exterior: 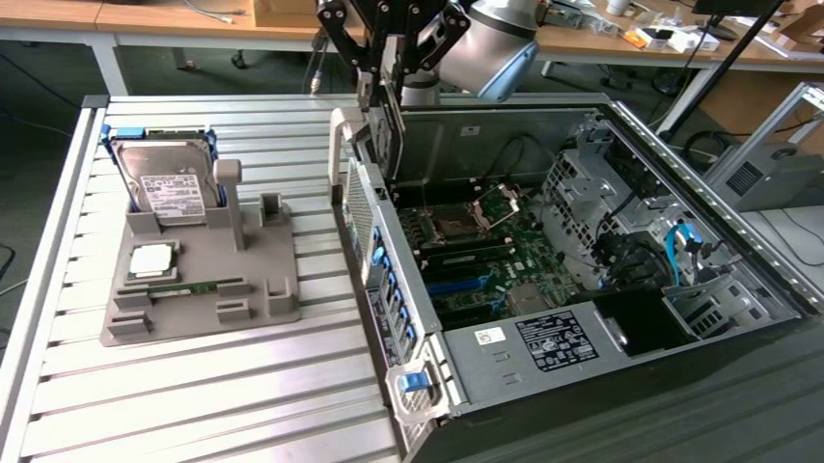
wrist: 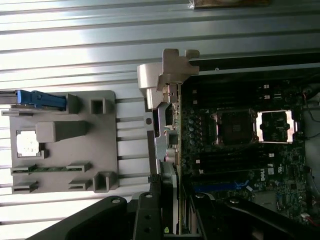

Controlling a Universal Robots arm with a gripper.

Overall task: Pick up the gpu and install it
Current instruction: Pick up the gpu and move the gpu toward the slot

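On the exterior view's left, a slatted metal table [exterior: 193, 386] carries a grey holder [exterior: 277, 299] with a hard drive [exterior: 168, 188] standing upright at its far end, a processor chip [exterior: 151, 258] lying flat nearer the middle, and a RAM stick [exterior: 193, 286] in a slot just in front of it. Further right, the gripper [exterior: 382, 92] hangs over the far left corner of the open computer case [exterior: 721, 222], its jaws partly closed and clamped on the gpu [exterior: 384, 145], which hangs on edge clear of the motherboard [exterior: 515, 260]. The CPU socket [exterior: 457, 224] lies open to the right of the gpu and nearer the camera, and the power supply [exterior: 554, 342] sits at the case's front corner
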